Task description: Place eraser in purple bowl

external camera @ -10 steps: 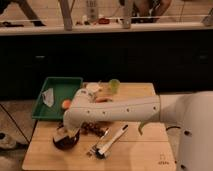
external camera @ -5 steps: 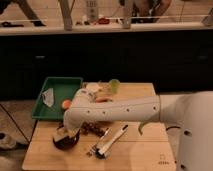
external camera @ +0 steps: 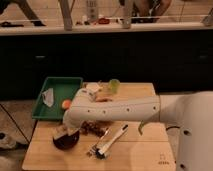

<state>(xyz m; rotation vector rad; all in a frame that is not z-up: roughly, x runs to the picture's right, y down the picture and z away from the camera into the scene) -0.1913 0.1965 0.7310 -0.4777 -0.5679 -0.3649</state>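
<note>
Your pincer [external camera: 64, 131] hangs over the purple bowl [external camera: 66, 140] at 7 o'clock on the desk [external camera: 135, 155]; whether it is apart or together you cannot tell

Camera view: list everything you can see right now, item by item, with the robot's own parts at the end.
Table: one, light wood, centre of the view.
Tray: one, green, at the table's left rear, overhanging its edge.
White item: one, inside the tray; too unclear to name.
Orange item: one, round, at the tray's near right corner.
Green cup: one, light green, rear of the table.
Bowl: one, dark, front left of the table, under the gripper.
Utensils: a silver bundle, lying diagonally, front centre.
Green pepper-like item: one, right of the utensils.
Eraser: not distinguishable.
Arm: one, white, reaching left across the table.
Gripper: one, directly over the bowl.
</note>
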